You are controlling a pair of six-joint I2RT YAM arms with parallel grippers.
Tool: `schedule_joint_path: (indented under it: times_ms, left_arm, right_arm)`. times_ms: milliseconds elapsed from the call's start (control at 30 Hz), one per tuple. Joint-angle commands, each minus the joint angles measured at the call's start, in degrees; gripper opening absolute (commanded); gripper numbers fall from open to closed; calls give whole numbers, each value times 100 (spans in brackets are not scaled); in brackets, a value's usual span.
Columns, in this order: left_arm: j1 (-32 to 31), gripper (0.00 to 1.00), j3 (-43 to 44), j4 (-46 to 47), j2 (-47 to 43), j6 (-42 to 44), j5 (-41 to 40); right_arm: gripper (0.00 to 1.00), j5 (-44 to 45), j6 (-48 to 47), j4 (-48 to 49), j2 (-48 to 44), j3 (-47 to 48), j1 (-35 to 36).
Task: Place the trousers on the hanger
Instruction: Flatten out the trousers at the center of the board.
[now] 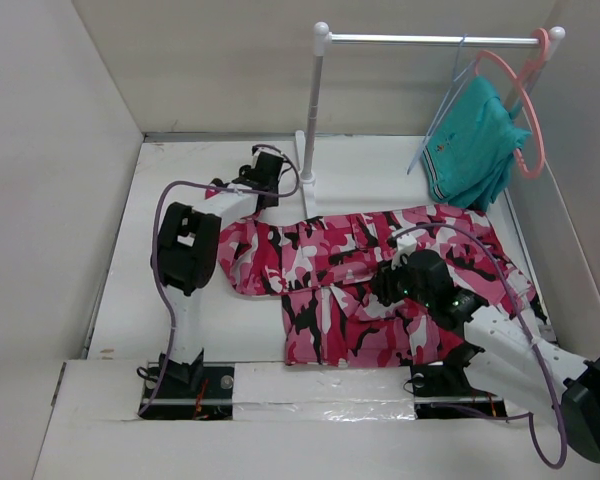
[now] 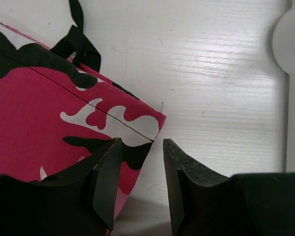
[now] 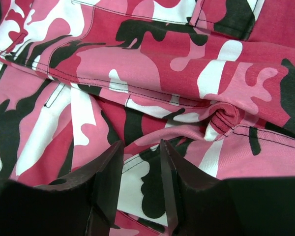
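Observation:
The camouflage trousers [image 1: 360, 290] lie spread and rumpled across the middle of the table. The light-blue wire hanger [image 1: 432, 120] hangs on the rail at the back right, with a teal garment [image 1: 475, 140] on the salmon-pink hanger beside it. My left gripper [image 1: 263, 180] hovers at the trousers' far left corner. In the left wrist view that gripper [image 2: 142, 142] is open, the cloth corner [image 2: 142, 125] just reaching between its tips and a black strap [image 2: 78, 42] beyond. My right gripper [image 1: 388, 283] is low over the middle of the trousers. Seen from the wrist, this gripper [image 3: 141, 145] is open, straddling folded cloth [image 3: 142, 182].
A white clothes rack stands at the back, its post [image 1: 315, 110] and foot [image 1: 307, 185] close to my left gripper. A salmon-pink plastic hanger [image 1: 528, 110] hangs at the rail's right end. White walls enclose the table on three sides.

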Motion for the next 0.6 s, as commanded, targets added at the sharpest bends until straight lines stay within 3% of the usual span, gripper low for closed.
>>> schedule_joint_path:
  times_ms: [0, 367, 467, 500, 567]
  left_arm:
    - [15, 36, 289, -198, 129, 80, -706]
    - [15, 35, 1132, -689, 805, 203, -593]
    - [15, 22, 1247, -716, 867, 229, -479]
    - [15, 4, 1256, -725, 858, 194, -496]
    - [67, 0, 1247, -673, 745, 62, -488]
  right_arm:
    - [43, -29, -21, 231, 12, 116, -5]
    - [45, -82, 14, 232, -155, 116, -5]
    - [47, -116, 5, 344, -155, 108, -5]
    - [47, -134, 5, 415, -138, 99, -5]
    - [47, -134, -38, 233, -111, 177, -5]
